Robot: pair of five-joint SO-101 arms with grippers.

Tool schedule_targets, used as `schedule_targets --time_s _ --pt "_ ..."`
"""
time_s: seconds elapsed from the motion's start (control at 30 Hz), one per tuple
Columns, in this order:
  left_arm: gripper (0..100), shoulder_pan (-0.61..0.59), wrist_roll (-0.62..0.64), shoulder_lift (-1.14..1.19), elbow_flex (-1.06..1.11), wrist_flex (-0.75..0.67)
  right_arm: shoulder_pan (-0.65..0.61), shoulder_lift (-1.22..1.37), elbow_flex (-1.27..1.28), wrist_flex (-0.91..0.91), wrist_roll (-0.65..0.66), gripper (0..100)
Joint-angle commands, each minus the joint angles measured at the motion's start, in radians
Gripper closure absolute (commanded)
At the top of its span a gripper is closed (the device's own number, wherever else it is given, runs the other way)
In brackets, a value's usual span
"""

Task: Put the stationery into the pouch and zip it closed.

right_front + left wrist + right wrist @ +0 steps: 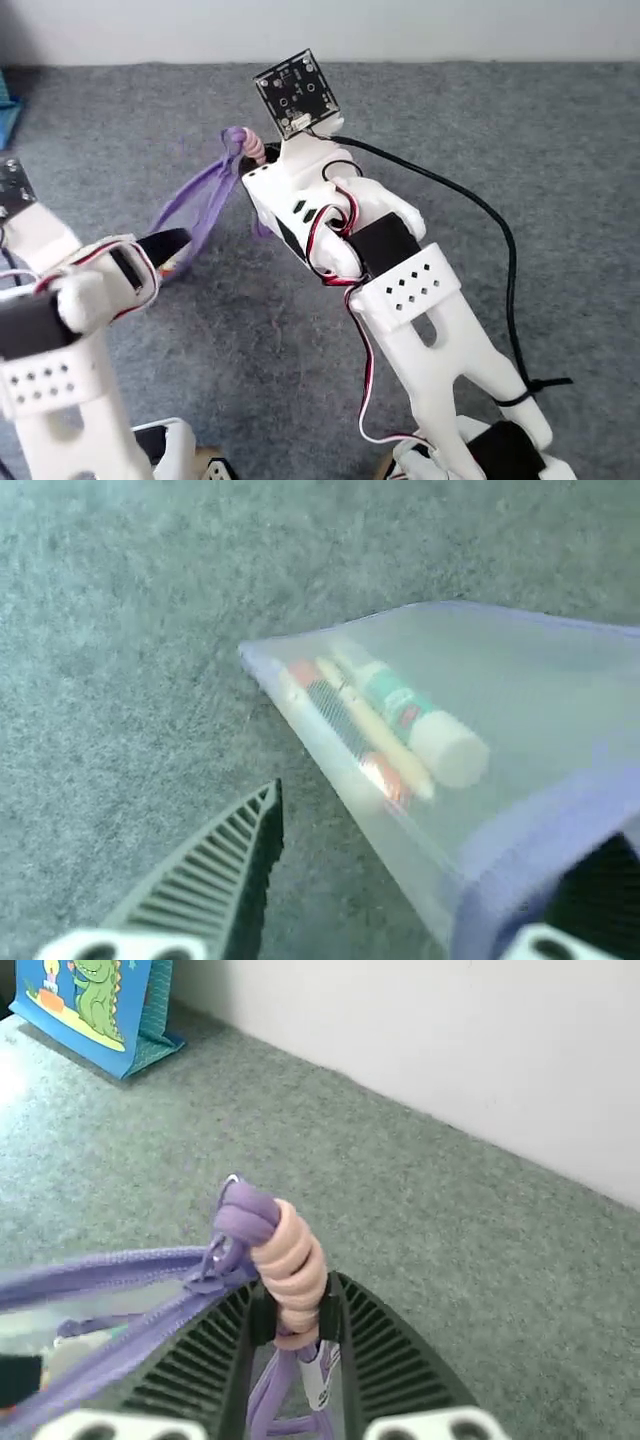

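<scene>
A translucent pouch (196,205) with a purple zip edge hangs lifted between the two arms, above the grey carpet. Through its wall in the left wrist view I see the pouch (540,690) holding a white-capped glue stick (425,725) and pens (350,730). My right gripper (256,160) is shut on the zipper pull (292,1260), a pink coil tied to a purple loop, at the pouch's far upper end. The purple zip edge (110,1275) runs away from it. My left gripper (432,830) is open at the pouch's lower end, and its dark finger (168,243) is beside the pouch.
A blue gift bag (100,1005) with a dinosaur print stands against the white wall at the far left, and its edge (8,110) shows in the high view. A black cable (500,235) trails over the carpet right of the right arm.
</scene>
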Motion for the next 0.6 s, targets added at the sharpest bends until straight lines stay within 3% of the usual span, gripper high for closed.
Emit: schedule_targets --time_s 0.0,0.3,0.57 --pt "56 0.028 0.048 -0.106 -0.084 0.018 0.025 -0.050 -0.123 -0.051 -0.012 99.1" --pt "56 0.025 0.100 -0.331 -0.213 -0.008 0.024 -0.050 -0.236 -0.076 -0.003 99.1" --pt "57 0.023 0.100 -0.385 -0.062 -0.029 0.019 -0.062 -0.258 -0.067 0.110 99.1"
